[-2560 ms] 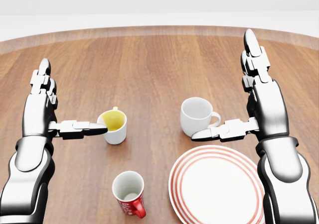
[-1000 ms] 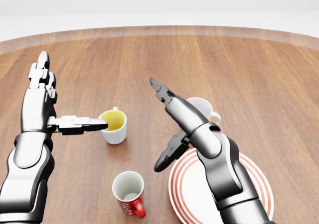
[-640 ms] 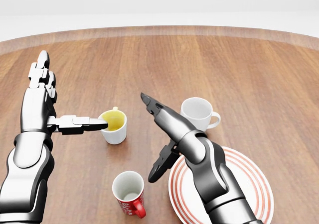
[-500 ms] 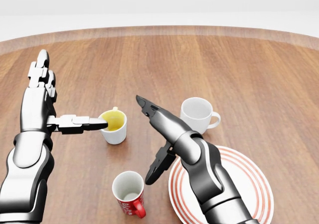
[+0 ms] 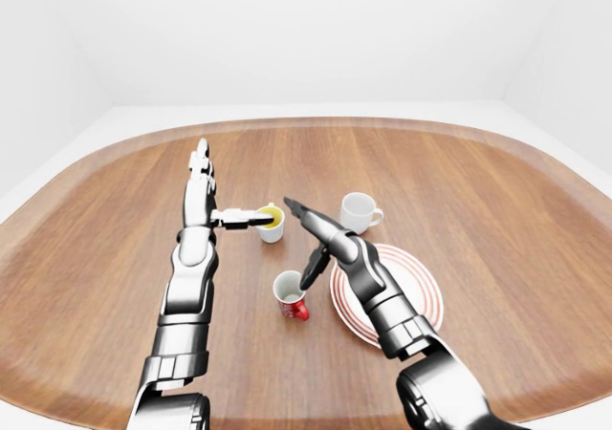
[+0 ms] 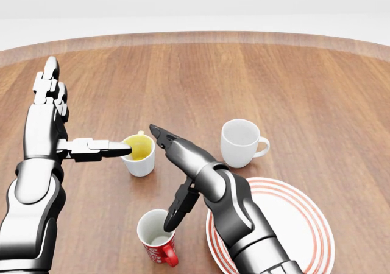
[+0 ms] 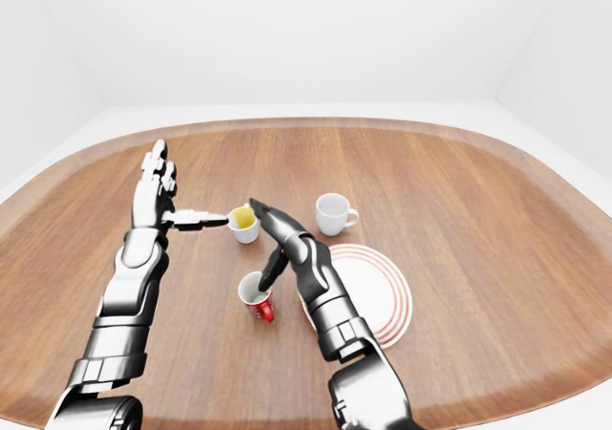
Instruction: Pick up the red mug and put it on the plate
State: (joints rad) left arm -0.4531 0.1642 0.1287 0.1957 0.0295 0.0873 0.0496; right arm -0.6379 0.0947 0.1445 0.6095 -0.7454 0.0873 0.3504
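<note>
The red mug point(image 6: 157, 237) stands upright at the bottom of the head view, white inside, handle to its lower right. The white plate with red rings point(image 6: 304, 225) lies to its right. My right hand point(image 6: 163, 176) is open, fingers stretched toward the upper left, thumb point(image 6: 175, 208) hanging down over the mug's right rim. My left hand point(image 6: 73, 122) is open at the left, fingers upright, thumb point(image 6: 97, 147) pointing right and held above the yellow mug, not touching it.
A white mug with yellow inside point(image 6: 139, 154) stands above the red mug. A plain white mug point(image 6: 240, 142) stands above the plate. The round wooden table point(image 5: 497, 191) stretches wide on all sides, rimmed by a raised edge.
My right arm has swung from the right edge leftward across the plate, and its thumb now hangs over the red mug's rim. The left hand has risen slightly. The mugs have not moved.
</note>
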